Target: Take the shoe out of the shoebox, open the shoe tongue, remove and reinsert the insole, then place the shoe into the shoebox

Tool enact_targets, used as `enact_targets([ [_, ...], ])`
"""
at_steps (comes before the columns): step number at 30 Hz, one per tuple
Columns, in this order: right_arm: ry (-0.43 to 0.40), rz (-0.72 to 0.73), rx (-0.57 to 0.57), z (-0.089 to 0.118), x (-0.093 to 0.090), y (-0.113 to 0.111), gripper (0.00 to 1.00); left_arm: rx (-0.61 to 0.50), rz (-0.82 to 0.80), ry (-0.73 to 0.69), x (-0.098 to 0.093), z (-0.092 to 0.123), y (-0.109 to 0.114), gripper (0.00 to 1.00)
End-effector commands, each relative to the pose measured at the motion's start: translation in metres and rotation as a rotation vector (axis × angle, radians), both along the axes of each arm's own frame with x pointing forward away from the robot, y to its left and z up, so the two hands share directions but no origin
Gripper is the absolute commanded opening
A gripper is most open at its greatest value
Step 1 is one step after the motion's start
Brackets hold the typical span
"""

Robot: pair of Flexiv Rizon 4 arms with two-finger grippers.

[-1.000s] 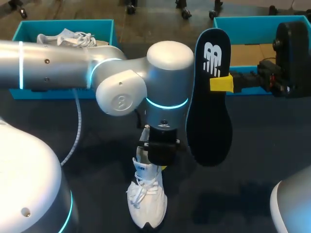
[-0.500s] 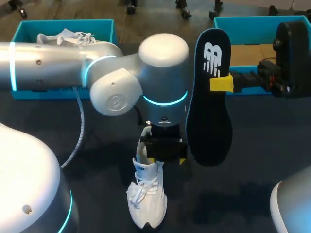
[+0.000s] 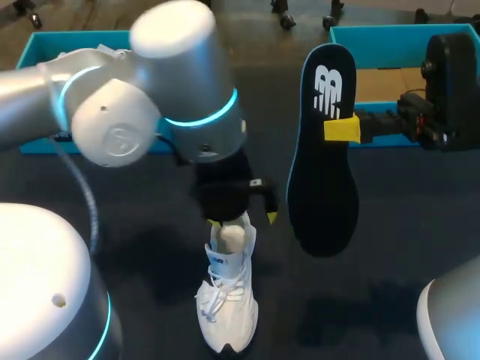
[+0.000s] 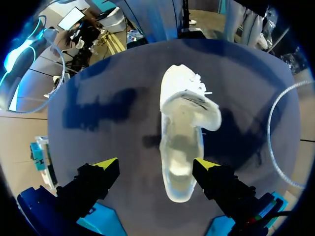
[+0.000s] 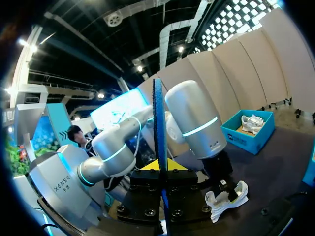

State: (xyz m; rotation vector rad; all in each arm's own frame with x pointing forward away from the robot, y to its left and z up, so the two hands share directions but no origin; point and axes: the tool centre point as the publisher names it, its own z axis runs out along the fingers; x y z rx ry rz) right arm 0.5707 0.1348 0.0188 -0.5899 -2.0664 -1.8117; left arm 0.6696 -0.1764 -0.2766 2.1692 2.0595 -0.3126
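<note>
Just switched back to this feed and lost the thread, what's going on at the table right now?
The right gripper is shut on the dark insole, holding it upright in the air. The white shoe lies on the table, tongue pulled open, insole out. The left gripper hangs open over the shoe's heel end, not gripping it. The blue shoebox stands at the far right, apart from the shoe.

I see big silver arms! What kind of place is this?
Probably a robot workbench for shoe practice: a dark table with a white shoe on it, blue shoeboxes at its far edge, and the right gripper holding up a black insole.
</note>
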Motion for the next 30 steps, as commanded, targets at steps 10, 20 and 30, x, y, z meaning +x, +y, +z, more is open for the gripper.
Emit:
enact_targets([
  [10,0.003,0.005,-0.003,0.001,0.004,0.003,0.0,-0.53,-0.143,0.042,0.03,0.02,0.034,1.0],
  [20,0.003,0.005,-0.003,0.001,0.004,0.003,0.0,-0.681,-0.133,0.1,0.037,0.033,0.037,1.0],
  [30,0.003,0.005,-0.003,0.001,0.004,0.003,0.0,-0.845,-0.092,0.105,0.047,0.036,0.033,1.0],
])
